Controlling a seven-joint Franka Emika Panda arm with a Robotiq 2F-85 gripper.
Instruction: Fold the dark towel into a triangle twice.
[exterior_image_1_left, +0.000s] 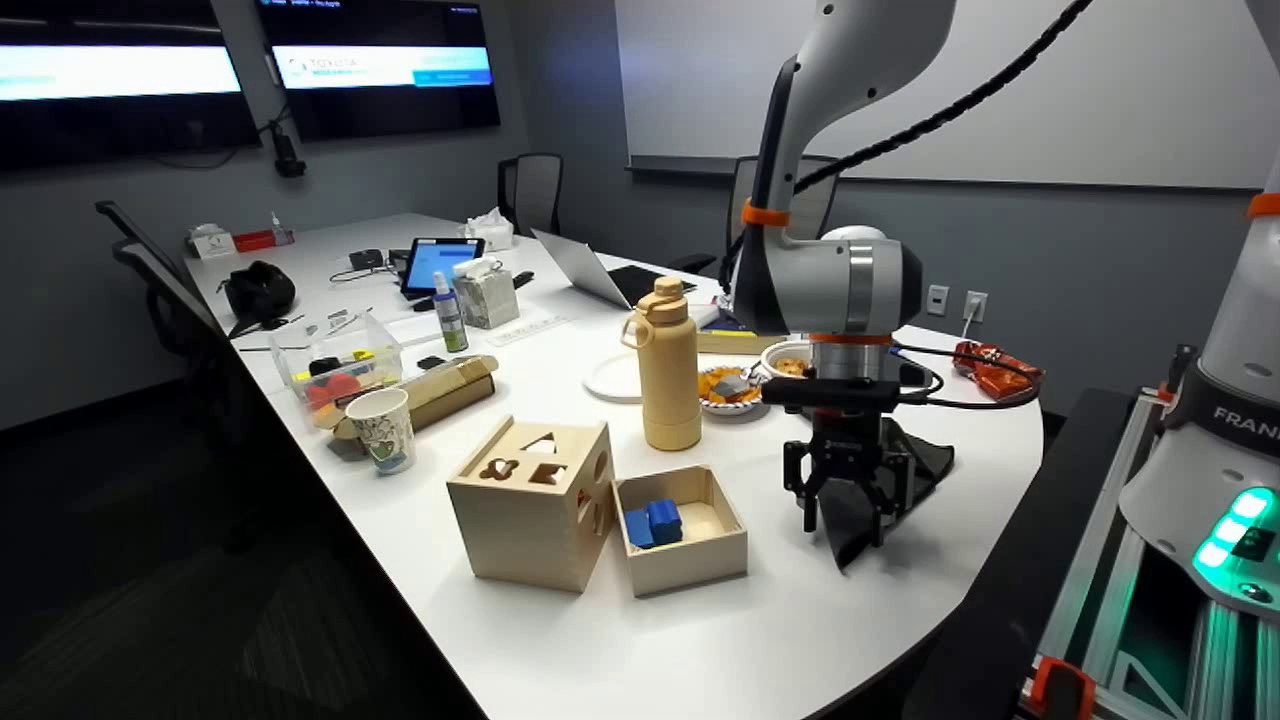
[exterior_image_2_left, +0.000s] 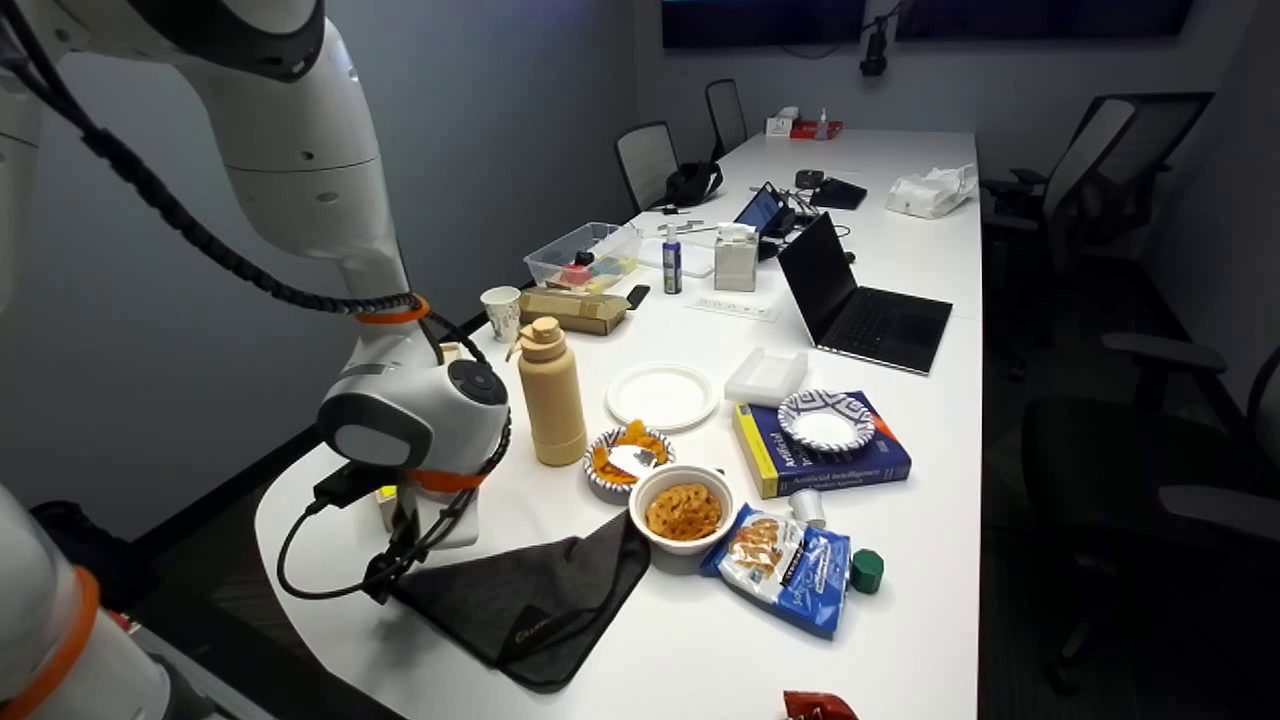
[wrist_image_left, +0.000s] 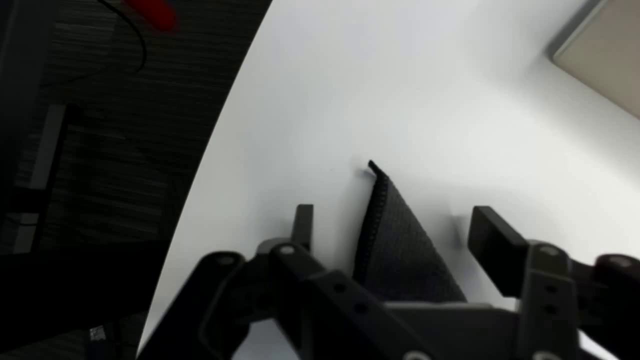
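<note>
Presently, the arm (exterior_image_1_left: 820, 290) reaches over the rounded end of the desk (exterior_image_1_left: 620, 655), with the gripper (wrist_image_left: 392, 220) directed downward. Jaw state: released; the fingers (wrist_image_left: 302, 227) stand apart astride one corner of the dark towel (exterior_image_2_left: 490, 590), with a visible gap on either side. The towel lies near the curved edge, roughly triangular in outline. Containers: the open wooden box (exterior_image_1_left: 690, 572) holds blue blocks (exterior_image_1_left: 655, 523) and sits just beside the wooden shape cube (exterior_image_1_left: 520, 535). The white bowl (exterior_image_2_left: 683, 547), just beside another towel corner, contains brown snacks (exterior_image_2_left: 684, 512); the adjacent patterned bowl (exterior_image_2_left: 603, 485) contains orange pieces (exterior_image_2_left: 640, 437). The clear bin (exterior_image_2_left: 545, 272), near the same long edge as the paper cup (exterior_image_1_left: 385, 425), holds coloured items (exterior_image_2_left: 577, 273).
</note>
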